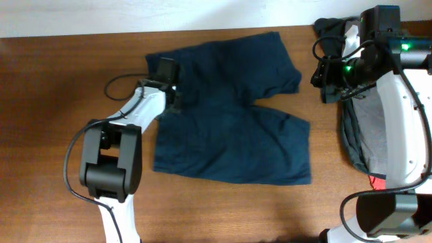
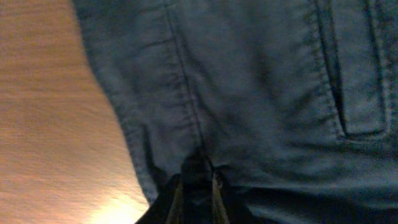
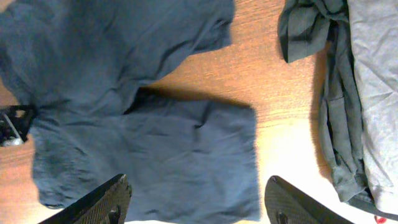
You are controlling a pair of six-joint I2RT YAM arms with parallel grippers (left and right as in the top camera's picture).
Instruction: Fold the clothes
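A brown wooden table [image 1: 61, 67] bears everything. In its middle lie the wide-legged dark navy blue fabric shorts [image 1: 236, 135], spread nearly flat. Their waistband is toward the left arm and the two legs splay toward the right, with a wedge of bare wood between them. At the table's right edge, well apart from the shorts, sits a rumpled heap of grey and charcoal soft garments [image 1: 361, 125]. A small red piece of cloth [image 1: 378, 181] peeps out at its near end.

The right gripper [image 3: 196, 186] hangs above the gap between heap and shorts, its jaws wide apart and holding nothing. The left gripper [image 2: 196, 193] is down at the waistband side, jaws drawn close on a small dark pinch of the shorts' cloth beside a stitched seam. A welt pocket shows further along.

The shorts look light and limp, a woven cloth that should sag from any single hold and crease easily, firmer only along the seams, hems and waistband. Those doubled edges seem the best places to grip. A pinch in the open middle would likely lift one layer and bunch it. Taking a waistband corner and a leg hem together, one per arm, should carry the fold over evenly. The wood probably offers enough drag to keep the lower layer in place.
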